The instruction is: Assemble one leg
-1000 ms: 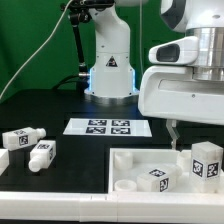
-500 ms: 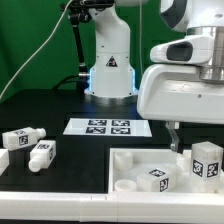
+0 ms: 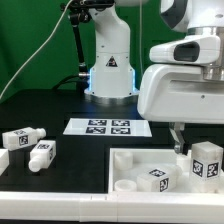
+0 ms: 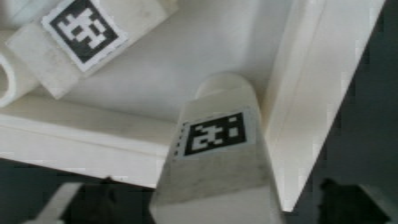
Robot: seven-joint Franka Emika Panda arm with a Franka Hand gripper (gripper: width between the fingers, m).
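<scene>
My gripper (image 3: pixel 186 148) hangs low over the exterior view's right end of the large white tray-like piece (image 3: pixel 128 160). In the wrist view the gripper (image 4: pixel 214 206) is open. Its dark fingers (image 4: pixel 82 200) stand on either side of a white leg (image 4: pixel 217 140) with a square tag, with gaps on both sides. That leg (image 3: pixel 205 160) stands upright on the tray-like piece. A second leg (image 3: pixel 157 178) lies on it nearer the middle and also shows in the wrist view (image 4: pixel 86 30). Two more legs (image 3: pixel 20 137) (image 3: pixel 42 153) lie on the black table at the exterior view's left.
The marker board (image 3: pixel 105 126) lies flat in the middle of the table. The arm's base (image 3: pixel 110 70) stands behind it. The tray-like piece has raised rims and a round socket (image 3: pixel 124 184) near its front.
The gripper has just begun to close over the leg at the exterior view's right. Nothing else has moved.
</scene>
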